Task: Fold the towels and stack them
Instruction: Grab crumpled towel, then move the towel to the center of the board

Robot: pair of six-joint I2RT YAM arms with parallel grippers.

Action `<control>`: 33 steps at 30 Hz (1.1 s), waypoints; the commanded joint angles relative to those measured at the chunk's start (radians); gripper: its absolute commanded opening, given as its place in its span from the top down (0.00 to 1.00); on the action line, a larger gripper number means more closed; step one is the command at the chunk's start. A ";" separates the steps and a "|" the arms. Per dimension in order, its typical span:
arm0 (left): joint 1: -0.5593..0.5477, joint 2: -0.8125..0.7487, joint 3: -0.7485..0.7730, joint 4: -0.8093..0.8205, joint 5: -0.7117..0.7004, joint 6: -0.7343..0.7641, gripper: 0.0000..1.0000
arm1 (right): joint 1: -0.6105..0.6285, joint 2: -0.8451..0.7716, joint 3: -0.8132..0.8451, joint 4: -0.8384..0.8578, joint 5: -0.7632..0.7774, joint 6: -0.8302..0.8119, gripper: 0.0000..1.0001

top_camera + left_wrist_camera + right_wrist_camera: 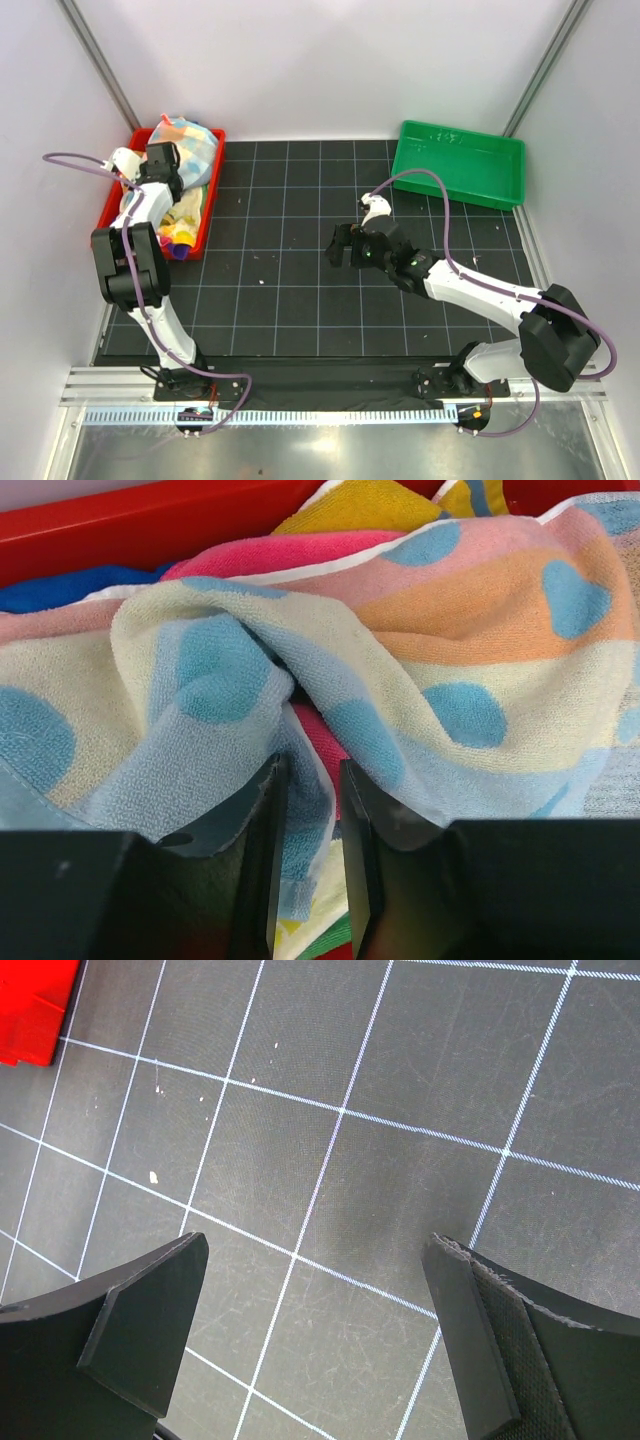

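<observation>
Left gripper (310, 780) is reaching into the red tray (214, 190) at about ten o'clock on the black grid mat (290, 300), and its fingers (255, 860) are standing narrow, with a bunched fold of the patchwork towel (450, 630) sitting between them; it appears to be nipping that fold, though how firmly is hard to judge. Right gripper (345, 245) is hovering over the middle of the mat, jaws spread wide and holding nothing, with bare grid showing between them in its wrist view. All the towels (185, 140) are lying crumpled in one heap inside the red tray: the patchwork one is draping over the top, while a pink towel (270, 552), a yellow towel (360, 505) and a blue towel (60, 588) are peeking out at twelve and ten o'clock behind it. The green tray (460, 160) at about one o'clock is sitting well apart from both arms. Terry cloth like this is probably going to behave as light, limp and grippy, sagging and trailing rather than keeping shape, and it is likely dragging its neighbours along if lifted from a middle fold. A hemmed edge or corner is looking like the better hold, so the cloth is hanging flat for the other arm to catch.
</observation>
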 commanded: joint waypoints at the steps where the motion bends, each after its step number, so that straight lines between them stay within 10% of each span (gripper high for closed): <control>1: 0.006 -0.005 0.030 -0.025 -0.037 -0.030 0.72 | 0.001 -0.031 0.002 0.038 0.027 0.003 0.00; 9: -0.001 -0.054 0.004 -0.019 0.006 -0.041 1.00 | -0.002 -0.031 0.002 0.037 0.037 0.003 0.00; 33: -0.483 -0.408 -0.266 -0.036 -0.143 -0.167 1.00 | -0.057 -0.053 -0.010 0.037 0.060 -0.012 0.00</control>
